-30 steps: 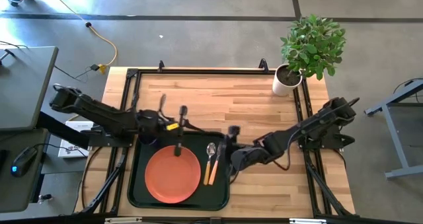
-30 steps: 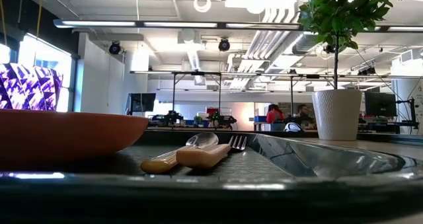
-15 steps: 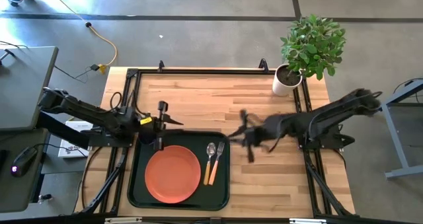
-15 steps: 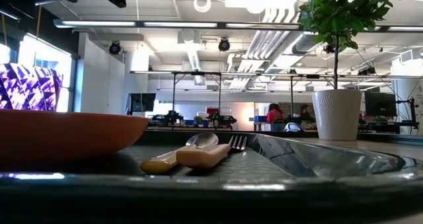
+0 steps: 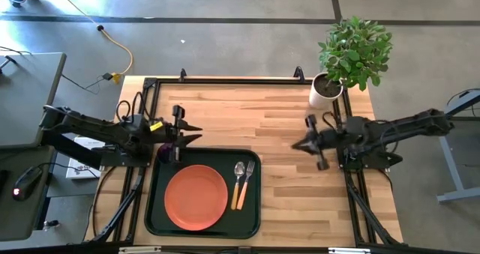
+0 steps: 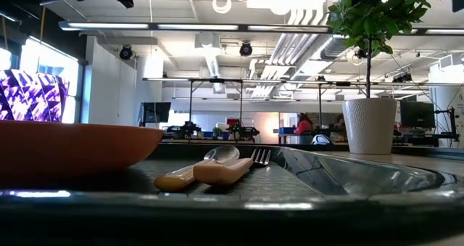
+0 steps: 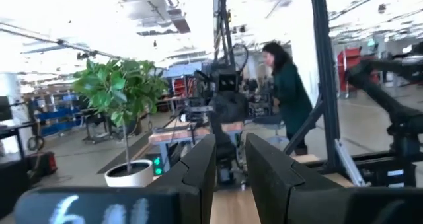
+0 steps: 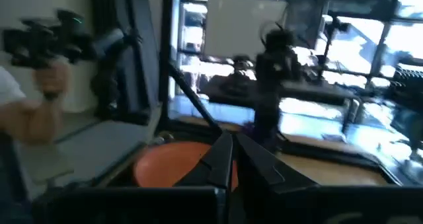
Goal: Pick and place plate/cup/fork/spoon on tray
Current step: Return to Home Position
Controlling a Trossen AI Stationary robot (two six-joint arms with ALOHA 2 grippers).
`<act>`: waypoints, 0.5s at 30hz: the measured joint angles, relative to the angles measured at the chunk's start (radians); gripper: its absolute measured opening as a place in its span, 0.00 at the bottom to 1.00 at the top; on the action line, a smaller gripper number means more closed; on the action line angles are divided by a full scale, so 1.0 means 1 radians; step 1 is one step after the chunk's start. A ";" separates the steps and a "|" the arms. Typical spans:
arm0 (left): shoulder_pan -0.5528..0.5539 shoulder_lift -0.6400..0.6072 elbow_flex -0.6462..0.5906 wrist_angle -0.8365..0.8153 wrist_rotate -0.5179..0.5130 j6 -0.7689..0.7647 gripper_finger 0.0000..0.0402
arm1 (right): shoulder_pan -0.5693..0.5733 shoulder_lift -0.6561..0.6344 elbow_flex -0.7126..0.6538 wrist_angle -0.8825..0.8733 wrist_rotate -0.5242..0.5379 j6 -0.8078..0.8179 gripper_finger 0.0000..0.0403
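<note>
The orange-red plate (image 5: 196, 197) lies flat in the dark tray (image 5: 154, 209). To its right, the spoon (image 5: 238, 180) and fork (image 5: 245, 183) lie side by side on the tray floor. A dark purple cup (image 5: 166, 150) shows partly under my left arm at the tray's far left corner; I cannot tell what it stands on. My left gripper (image 5: 193, 132) hovers beyond the tray's far edge, open and holding nothing (image 7: 228, 151). My right gripper (image 5: 295, 144) hangs shut over bare table to the right of the tray, also with nothing in it (image 8: 230, 145).
A white pot with a green plant (image 5: 327, 91) stands at the table's far right corner. Bare wood (image 5: 255, 112) stretches between the two grippers and along the far side. A black frame rail (image 5: 225, 80) borders the table's edges.
My right gripper has drawn back from the tray's right edge beside the fork, toward the table's right edge. My left gripper has pulled away from above the plate toward the far left, past the tray's far edge. Plate, spoon and fork have stayed where they were.
</note>
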 joint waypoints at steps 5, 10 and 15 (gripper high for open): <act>0.025 0.000 -0.011 -0.005 0.024 -0.023 0.18 | 0.000 -0.157 -0.043 -0.063 -0.009 0.007 0.03; 0.046 -0.006 -0.117 0.095 0.005 -0.064 0.18 | 0.001 -0.253 -0.046 -0.184 0.006 0.022 0.03; 0.070 -0.050 -0.214 0.251 -0.045 -0.104 0.18 | 0.001 -0.326 -0.046 -0.257 0.006 0.013 0.03</act>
